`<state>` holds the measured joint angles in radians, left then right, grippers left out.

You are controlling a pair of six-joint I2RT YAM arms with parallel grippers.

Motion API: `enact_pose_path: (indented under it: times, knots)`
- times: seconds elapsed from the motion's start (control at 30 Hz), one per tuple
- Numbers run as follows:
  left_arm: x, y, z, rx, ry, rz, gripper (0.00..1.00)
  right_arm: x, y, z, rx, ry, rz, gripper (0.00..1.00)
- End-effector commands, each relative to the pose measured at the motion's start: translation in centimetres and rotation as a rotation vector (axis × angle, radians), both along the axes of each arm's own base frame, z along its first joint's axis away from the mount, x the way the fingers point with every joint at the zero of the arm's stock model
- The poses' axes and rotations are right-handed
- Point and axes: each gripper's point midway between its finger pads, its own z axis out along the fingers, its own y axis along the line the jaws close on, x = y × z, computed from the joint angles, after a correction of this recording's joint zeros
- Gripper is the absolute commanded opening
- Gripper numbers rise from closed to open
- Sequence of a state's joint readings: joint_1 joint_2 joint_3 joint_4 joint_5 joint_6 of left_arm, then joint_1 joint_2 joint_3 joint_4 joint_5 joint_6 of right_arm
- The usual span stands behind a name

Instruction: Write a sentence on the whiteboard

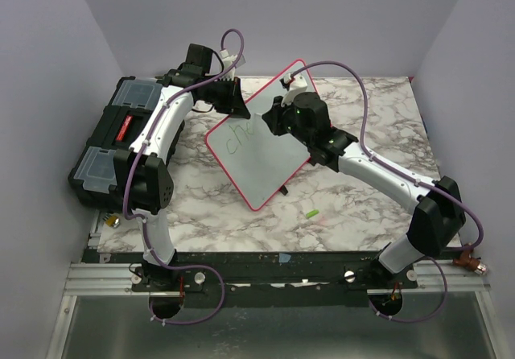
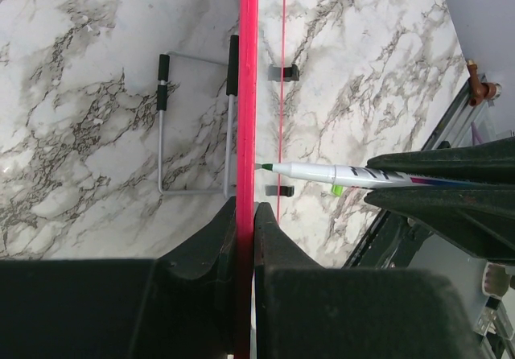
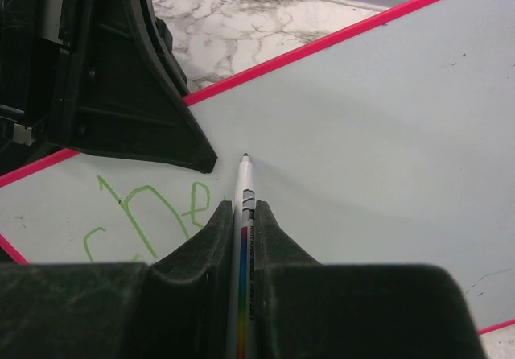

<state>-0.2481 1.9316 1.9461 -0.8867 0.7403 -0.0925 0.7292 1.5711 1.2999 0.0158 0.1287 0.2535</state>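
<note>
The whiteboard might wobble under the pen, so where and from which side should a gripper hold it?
Probably best to take the whiteboard by its thin pink rim, edge-on at the far-left edge, where the left gripper clamps it now. The flat panel slips between the jaws, and a grip there leaves the writing face free for the marker.

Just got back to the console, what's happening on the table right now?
The left gripper is shut on the red rim of the whiteboard, gripping it by its edge. The right gripper is shut on a marker, with the tip at the board face. The sentence is only begun: the green letters read about "che".
</note>
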Motion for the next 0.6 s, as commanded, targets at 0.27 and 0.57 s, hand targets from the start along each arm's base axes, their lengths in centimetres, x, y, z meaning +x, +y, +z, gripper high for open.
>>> enact_pose_path:
  times: [0.27, 0.57]
  knots:
    - [1.9, 1.8, 0.6, 0.101, -0.154, 0.039, 0.00, -1.3, 1.4, -2.9, -0.014, 0.072, 0.100, 0.01]
    - [1.9, 1.8, 0.6, 0.101, -0.155, 0.040, 0.00, -1.8, 1.1, -4.0, -0.027, 0.097, 0.104, 0.01]
